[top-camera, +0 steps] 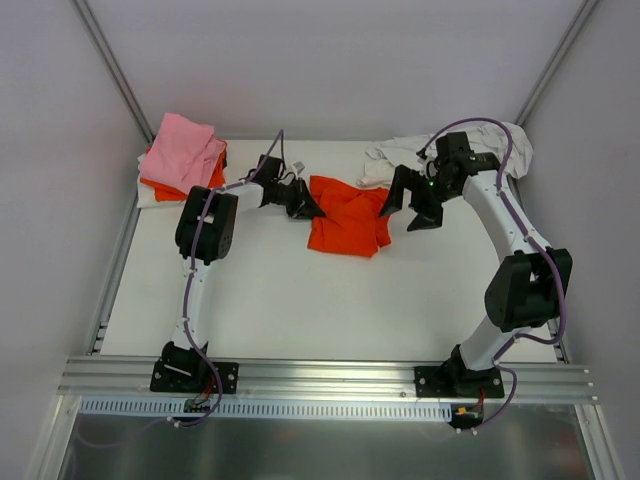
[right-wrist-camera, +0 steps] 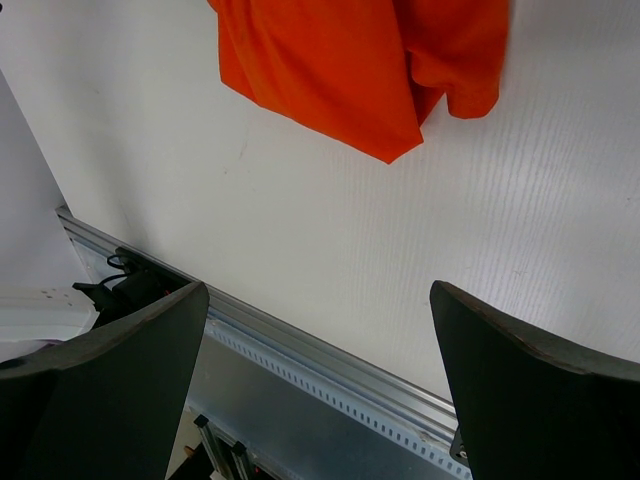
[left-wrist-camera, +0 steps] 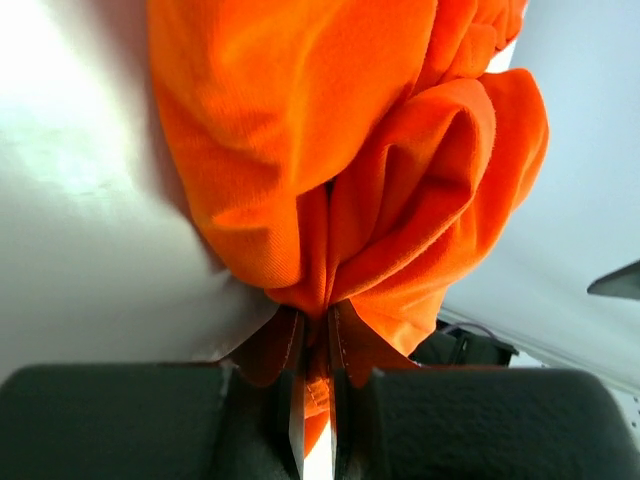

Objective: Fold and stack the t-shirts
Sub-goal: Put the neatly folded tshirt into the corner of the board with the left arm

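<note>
In the middle of the frame the left gripper point(top-camera: 305, 204) pinches the orange t-shirt point(top-camera: 348, 230) on the table point(top-camera: 300, 300), while the right gripper point(top-camera: 410, 208) is wide open.

- Middle of the counter point(top-camera: 300, 300): crumpled t-shirt point(top-camera: 345, 222), left claw point(top-camera: 310, 207) at its left edge, right claw point(top-camera: 410, 210) just right of it.
- Far-left corner: stacked t-shirts point(top-camera: 182, 160).
- Far right, behind the right claw: heaped t-shirt point(top-camera: 395, 155).

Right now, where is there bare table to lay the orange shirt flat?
The near half of the table, between the orange t-shirt and the front rail, is bare. The far edge is crowded: pink-topped stack in the left corner, white heap on the right.
</note>
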Controlling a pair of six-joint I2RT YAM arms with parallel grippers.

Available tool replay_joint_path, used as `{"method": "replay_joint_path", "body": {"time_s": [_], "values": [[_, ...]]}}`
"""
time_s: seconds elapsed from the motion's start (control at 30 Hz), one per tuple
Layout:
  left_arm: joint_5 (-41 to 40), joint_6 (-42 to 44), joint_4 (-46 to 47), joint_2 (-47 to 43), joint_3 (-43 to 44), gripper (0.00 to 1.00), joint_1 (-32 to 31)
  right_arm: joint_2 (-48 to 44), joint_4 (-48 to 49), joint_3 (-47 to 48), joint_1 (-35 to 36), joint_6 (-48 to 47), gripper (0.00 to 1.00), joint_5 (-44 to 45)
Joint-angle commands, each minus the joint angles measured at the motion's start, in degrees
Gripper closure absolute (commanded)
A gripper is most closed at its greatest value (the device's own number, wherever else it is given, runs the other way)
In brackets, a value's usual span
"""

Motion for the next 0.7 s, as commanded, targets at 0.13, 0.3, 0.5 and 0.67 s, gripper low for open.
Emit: {"method": "replay_joint_path", "body": {"time_s": [0.13, 0.3, 0.5, 0.67], "values": [[-7.9, 8.3, -12.8, -6.3, 6.7, 1.00, 3.5, -2.4, 1.6, -1.4, 0.2, 1.2, 0.00, -0.6], [-10.3, 12.3, -20.1, -7.3, 12.0, 1.00, 5.6, -2.8, 3.1, -3.0, 0.2, 1.6, 0.01, -1.3], [-14.2, 17.9, -29.6, -8.6, 17.8, 1.00, 7.7, -3.2, 5.1, -4.4, 0.2, 2.1, 0.01, -2.3], [-16.7, 20.5, -34.5, -10.1, 19.7, 1.00, 10.1, -3.4, 6.6, -5.7, 0.2, 2.4, 0.01, -3.2]]}}
